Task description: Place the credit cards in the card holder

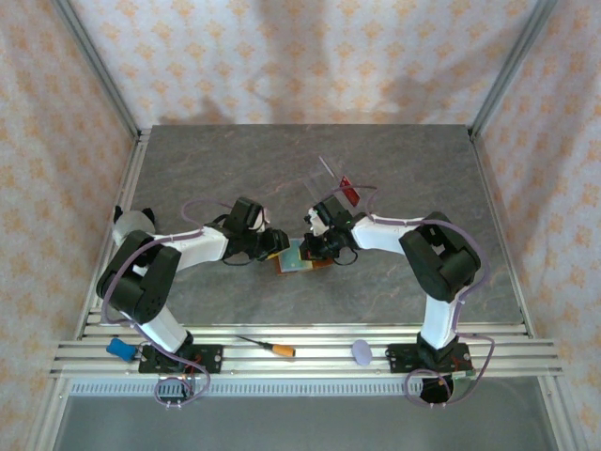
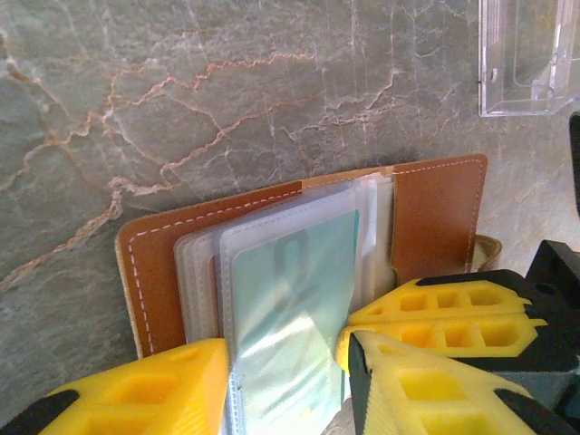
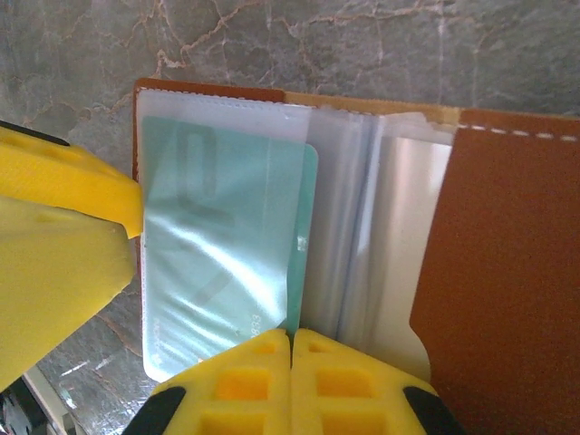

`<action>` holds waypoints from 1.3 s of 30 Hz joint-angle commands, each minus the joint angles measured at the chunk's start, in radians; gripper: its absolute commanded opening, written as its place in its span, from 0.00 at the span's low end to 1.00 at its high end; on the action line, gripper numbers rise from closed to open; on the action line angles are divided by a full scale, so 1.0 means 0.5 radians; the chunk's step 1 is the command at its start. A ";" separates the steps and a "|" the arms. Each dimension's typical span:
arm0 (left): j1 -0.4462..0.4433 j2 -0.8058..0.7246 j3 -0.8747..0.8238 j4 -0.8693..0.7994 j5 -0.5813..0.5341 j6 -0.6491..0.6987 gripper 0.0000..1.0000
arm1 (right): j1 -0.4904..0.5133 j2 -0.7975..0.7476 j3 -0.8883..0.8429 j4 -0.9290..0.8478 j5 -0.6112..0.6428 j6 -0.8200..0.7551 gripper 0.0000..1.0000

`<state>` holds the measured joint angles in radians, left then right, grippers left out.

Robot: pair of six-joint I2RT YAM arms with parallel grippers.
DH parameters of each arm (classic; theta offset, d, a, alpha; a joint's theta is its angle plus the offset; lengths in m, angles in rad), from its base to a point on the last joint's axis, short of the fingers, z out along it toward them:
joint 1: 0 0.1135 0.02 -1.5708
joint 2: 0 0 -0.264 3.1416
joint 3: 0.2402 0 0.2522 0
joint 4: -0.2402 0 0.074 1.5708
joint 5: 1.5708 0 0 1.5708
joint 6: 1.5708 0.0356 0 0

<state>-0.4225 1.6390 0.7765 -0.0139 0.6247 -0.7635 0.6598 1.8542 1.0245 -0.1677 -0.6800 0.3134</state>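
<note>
The brown card holder (image 2: 435, 217) lies open mid-table between both arms, its clear sleeves fanned out (image 3: 507, 272). A teal credit card (image 2: 294, 299) sits inside one sleeve, one long edge still bare (image 3: 308, 227). My left gripper (image 2: 288, 344) straddles that sleeve, and its fingers (image 2: 154, 385) stand part open at both side edges. The right gripper (image 3: 291, 337) is shut, tips against the card's end by its bare corner. The red credit card (image 1: 350, 192) leans at the clear tray. In the top view the left gripper (image 1: 272, 246) and right gripper (image 1: 319, 249) meet over the card holder (image 1: 282, 268).
A clear plastic tray (image 2: 530, 54) stands just beyond the wallet (image 1: 326, 174). On the front rails lie an orange-handled screwdriver (image 1: 279, 349), a blue object (image 1: 119, 349) and a lilac disc (image 1: 361, 351). Frame posts stand at the back corners.
</note>
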 commanded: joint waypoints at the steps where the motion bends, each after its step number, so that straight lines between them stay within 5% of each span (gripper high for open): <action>1: -0.029 -0.003 0.003 0.077 0.030 -0.010 0.39 | 0.015 0.050 -0.082 0.023 0.048 0.023 0.03; 4: -0.071 -0.013 0.037 0.059 0.029 0.010 0.40 | 0.015 0.065 -0.062 0.005 0.033 0.035 0.10; 23: -0.160 -0.052 0.075 0.111 0.079 -0.050 0.39 | -0.015 -0.110 -0.199 0.179 0.115 0.121 0.16; 39: -0.215 0.021 0.186 0.061 0.092 -0.051 0.39 | -0.078 -0.472 -0.346 0.190 0.314 0.185 0.35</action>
<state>-0.5175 1.6321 0.8406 0.0128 0.6479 -0.7856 0.6273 1.6516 0.8692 -0.0738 -0.5686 0.3958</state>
